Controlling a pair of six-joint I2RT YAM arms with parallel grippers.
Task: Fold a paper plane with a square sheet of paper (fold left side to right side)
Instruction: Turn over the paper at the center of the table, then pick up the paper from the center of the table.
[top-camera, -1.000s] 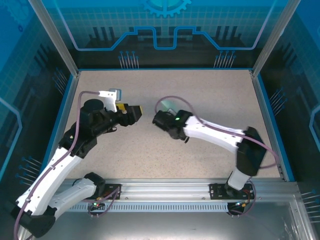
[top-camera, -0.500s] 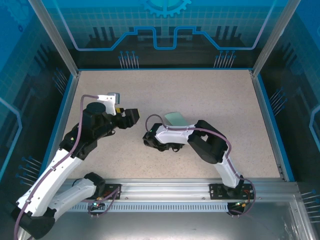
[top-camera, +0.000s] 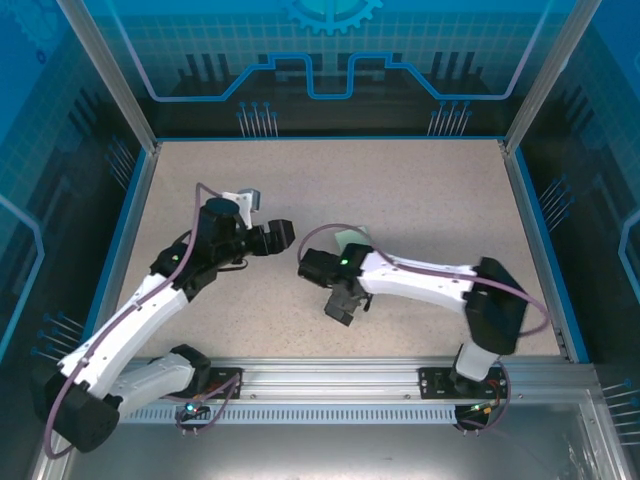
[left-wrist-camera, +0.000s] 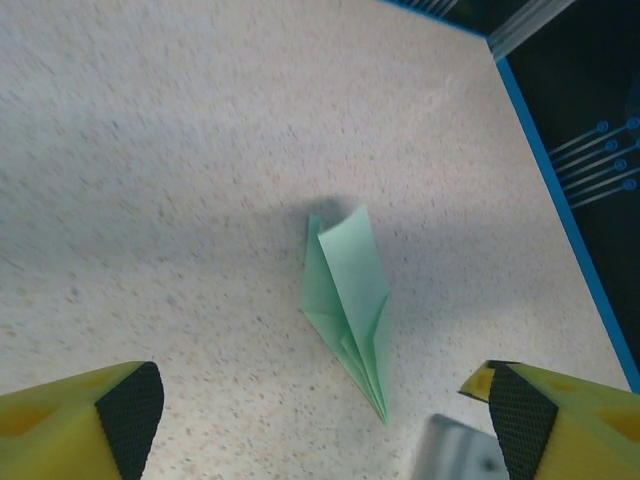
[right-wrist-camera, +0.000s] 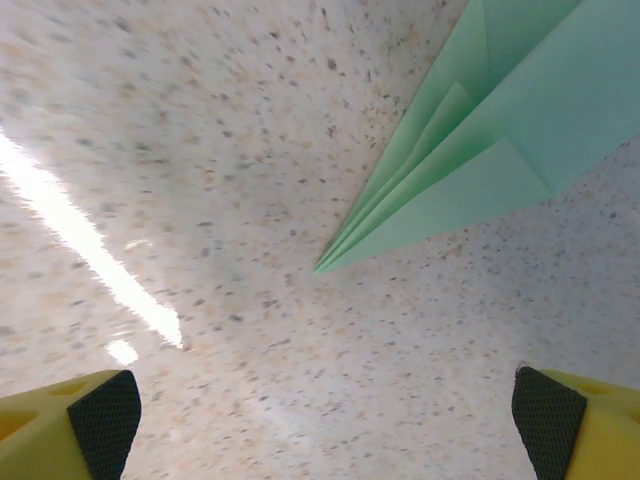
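Nearly at its centre, the speckled table (top-camera: 420, 190) bears the paper plane (left-wrist-camera: 350, 300), lying loose.
Left gripper (left-wrist-camera: 325, 420) and right gripper (right-wrist-camera: 325, 415) both gape wide, holding nothing; the pale green dart lies ahead of each, untouched.

The paper plane (left-wrist-camera: 348, 300) is seen in plain pale mint green, unmarked, its folded layers shaded slightly darker. The table (left-wrist-camera: 150, 150) is covered in a cream surface speckled with fine dark and tan flecks, and is edged in bright blue. On the left gripper (left-wrist-camera: 322, 385) and the right gripper (right-wrist-camera: 325, 425), the fingers (left-wrist-camera: 50, 425) are coloured yellow and the pads (left-wrist-camera: 130, 405) black with a fine cross-hatched texture. The arms (top-camera: 420, 280) are finished in white and black, with dull purple cables (top-camera: 330, 229). The back wall (top-camera: 330, 60) is patterned in blue with lighter cyan lines and a grid.
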